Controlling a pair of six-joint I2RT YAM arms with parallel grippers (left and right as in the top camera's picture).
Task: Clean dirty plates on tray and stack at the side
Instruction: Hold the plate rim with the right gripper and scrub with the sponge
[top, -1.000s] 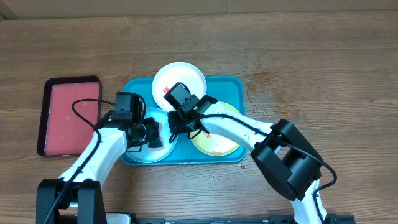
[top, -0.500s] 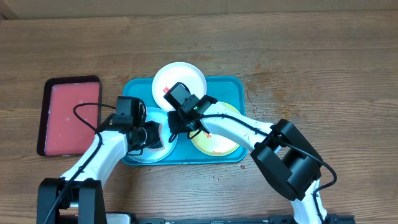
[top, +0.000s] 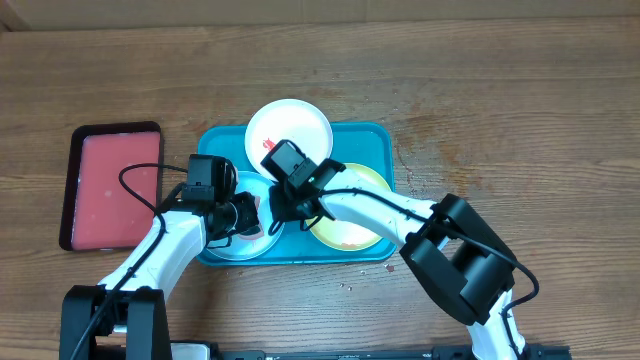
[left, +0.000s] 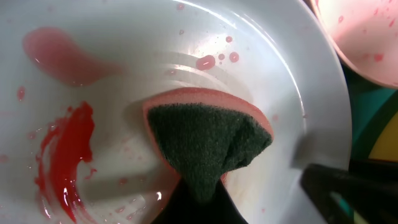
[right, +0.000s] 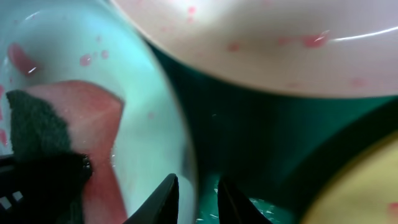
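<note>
On the teal tray (top: 215, 140) lie three plates. The white plate (top: 290, 125) is at the back, with red spots. The light blue plate (top: 235, 245) is front left, the yellow-green plate (top: 345, 232) front right. My left gripper (top: 250, 215) is over the light blue plate (left: 124, 37), shut on a folded pink-and-green sponge (left: 208, 134) that presses on the plate beside red smears (left: 65, 149). My right gripper (right: 197, 180) straddles that plate's right rim (right: 183, 124), one finger inside and one over the tray (right: 249, 130), closing on it.
A smaller black-rimmed red tray (top: 108, 185) lies on the wooden table left of the teal one. The right arm reaches across the yellow-green plate. A few crumbs and wet marks dot the wood to the right of the tray.
My left gripper has pinched shut on the sponge over the light blue plate. The right gripper has shifted slightly toward the front and narrowed on the plate's rim.
</note>
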